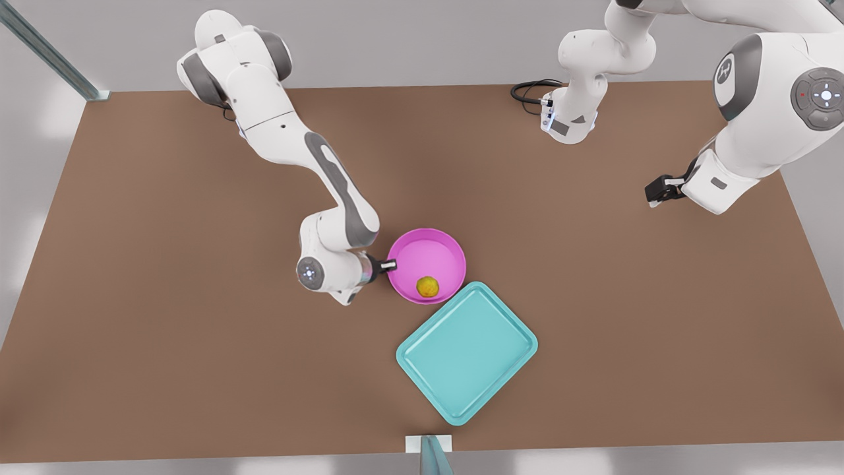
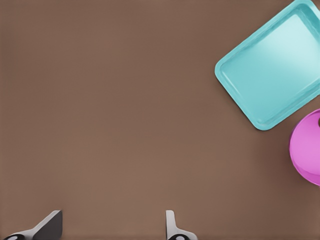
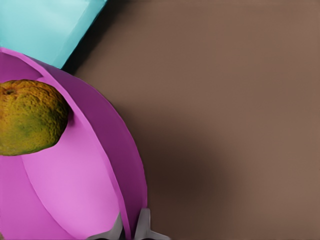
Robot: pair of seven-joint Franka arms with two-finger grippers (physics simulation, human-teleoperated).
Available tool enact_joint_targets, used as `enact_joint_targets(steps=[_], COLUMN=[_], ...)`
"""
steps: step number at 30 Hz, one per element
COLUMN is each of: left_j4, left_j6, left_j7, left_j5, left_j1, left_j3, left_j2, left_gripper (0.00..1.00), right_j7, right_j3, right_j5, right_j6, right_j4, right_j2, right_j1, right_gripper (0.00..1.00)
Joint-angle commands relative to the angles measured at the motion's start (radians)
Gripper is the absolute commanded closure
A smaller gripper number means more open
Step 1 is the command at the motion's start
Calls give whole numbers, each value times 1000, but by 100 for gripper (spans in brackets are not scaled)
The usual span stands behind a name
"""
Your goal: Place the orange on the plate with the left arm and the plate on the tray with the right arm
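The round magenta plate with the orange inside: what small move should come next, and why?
Probably lift the round magenta plate toward the rectangular teal tray: the right pincer is shut on its rim, the bumpy yellow-orange orange lies inside. The left pincer waits open.
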Motion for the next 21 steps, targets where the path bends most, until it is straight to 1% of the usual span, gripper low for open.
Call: enact_joint_targets(steps=[1, 4, 7, 9, 11, 13, 14, 15, 16, 17, 20, 21], left_j4=[0, 0, 0, 0, 0, 0, 0, 0, 0, 0, 0, 0], left_j6=[-1, -1, -1, -1, -2, -2, -2, -2, -1, -1, -2, -2], left_j7=[7, 7, 7, 7, 7, 7, 6, 6, 7, 7, 6, 6], left_j5=[0, 2, 2, 2, 2, 2, 2, 2, 2, 2, 2, 2], left_j1=[0, 0, 0, 0, 0, 0, 0, 0, 0, 0, 0, 0], left_j3=[-1, 0, 0, 0, 0, 0, 0, 0, 0, 0, 0, 0], left_j2=[-1, -2, -1, -2, -2, -2, -2, -2, -2, -2, -2, -2], left_gripper=[0, 0, 0, 0, 0, 0, 0, 0, 0, 0, 0, 0], right_j7=[-5, -1, 47, 98, 148, 228, 252, 312, 354, 375, 386, 391], right_j3=[-1, -1, -1, -1, 2, 5, 10, 14, 19, 51, 62, 62], right_j5=[27, 73, 112, 116, 130, 132, 132, 132, 133, 135, 136, 136], right_j6=[-9, 4, 8, 13, 91, 111, 146, 172, 186, 250, 346, 347], right_j4=[31, 118, 242, 356, 437, 587, 615, 682, 716, 716, 732, 749], right_j2=[7, 60, 142, 215, 277, 369, 390, 436, 461, 476, 518, 531], right_j1=[-5, -20, -25, -25, -25, -25, -25, -25, -25, -25, -26, -31], right_gripper=[79, 79, 79, 79, 79, 79, 79, 79, 79, 79, 79, 79])
